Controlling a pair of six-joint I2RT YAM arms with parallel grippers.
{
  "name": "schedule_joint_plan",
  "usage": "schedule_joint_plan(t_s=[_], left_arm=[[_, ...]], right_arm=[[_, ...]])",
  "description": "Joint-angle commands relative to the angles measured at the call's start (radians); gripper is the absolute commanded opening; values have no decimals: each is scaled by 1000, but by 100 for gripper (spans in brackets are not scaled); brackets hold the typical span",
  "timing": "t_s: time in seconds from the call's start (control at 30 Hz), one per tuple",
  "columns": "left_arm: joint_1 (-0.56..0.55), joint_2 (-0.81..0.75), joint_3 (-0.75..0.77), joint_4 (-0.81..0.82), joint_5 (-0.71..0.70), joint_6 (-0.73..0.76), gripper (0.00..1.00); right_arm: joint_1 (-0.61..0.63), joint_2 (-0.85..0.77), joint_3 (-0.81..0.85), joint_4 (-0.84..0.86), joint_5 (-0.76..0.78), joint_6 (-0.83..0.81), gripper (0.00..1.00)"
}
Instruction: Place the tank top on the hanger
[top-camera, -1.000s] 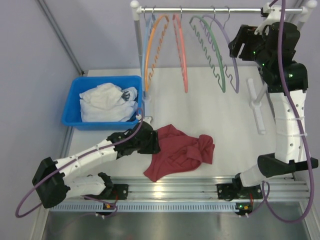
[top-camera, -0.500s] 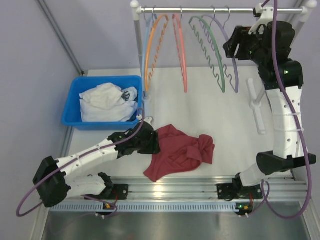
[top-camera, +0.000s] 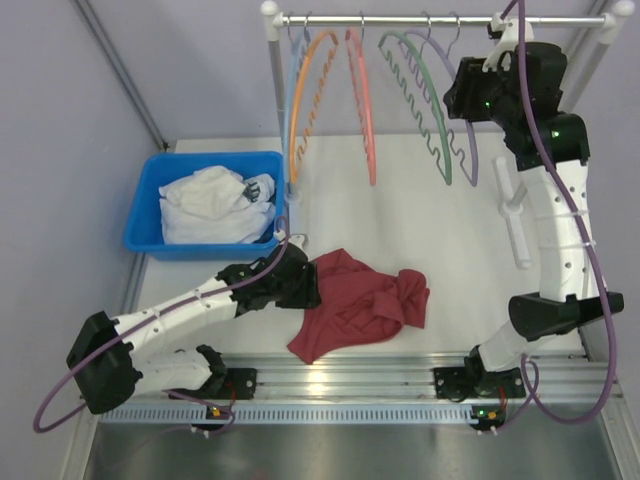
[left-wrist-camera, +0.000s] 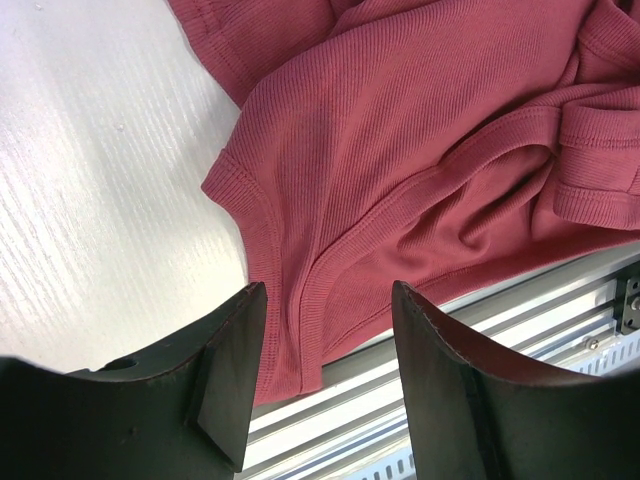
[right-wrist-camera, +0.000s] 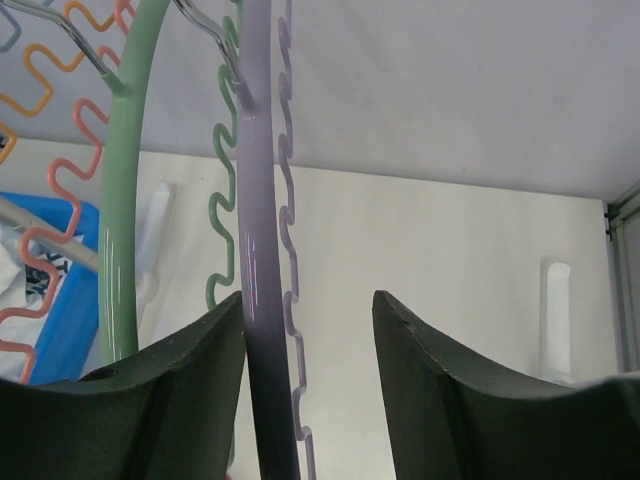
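Note:
The maroon tank top (top-camera: 360, 300) lies crumpled on the table near the front edge; it also fills the left wrist view (left-wrist-camera: 420, 150). My left gripper (top-camera: 305, 285) is open at the top's left edge, its jaws (left-wrist-camera: 328, 300) standing over a hem and holding nothing. The lavender hanger (top-camera: 470, 150) hangs at the right end of the rail. My right gripper (top-camera: 462, 95) is raised beside it and closing. In the right wrist view the hanger's arm (right-wrist-camera: 258, 250) stands between the jaws (right-wrist-camera: 308, 305), close against the left finger (right-wrist-camera: 190, 390).
A green hanger (top-camera: 425, 110), a salmon hanger (top-camera: 362, 100) and an orange hanger (top-camera: 305, 90) hang on the rail (top-camera: 400, 19). A blue bin (top-camera: 140, 215) holds a white cloth (top-camera: 205, 205). The rack's white foot (top-camera: 515, 215) lies at the right. Aluminium rails (top-camera: 340, 375) run along the front edge.
My right gripper has moved left along the rail, up to the lavender hanger. The left arm and the tank top have not moved.

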Motion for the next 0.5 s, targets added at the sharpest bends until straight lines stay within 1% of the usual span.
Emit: schedule_joint_plan(t_s=[0.0, 0.47], left_arm=[[3, 9, 29, 18, 11, 14, 59], [3, 18, 26, 27, 18, 22, 59]], right_arm=[[19, -11, 24, -8, 26, -26, 52], [53, 11, 80, -54, 76, -32, 46]])
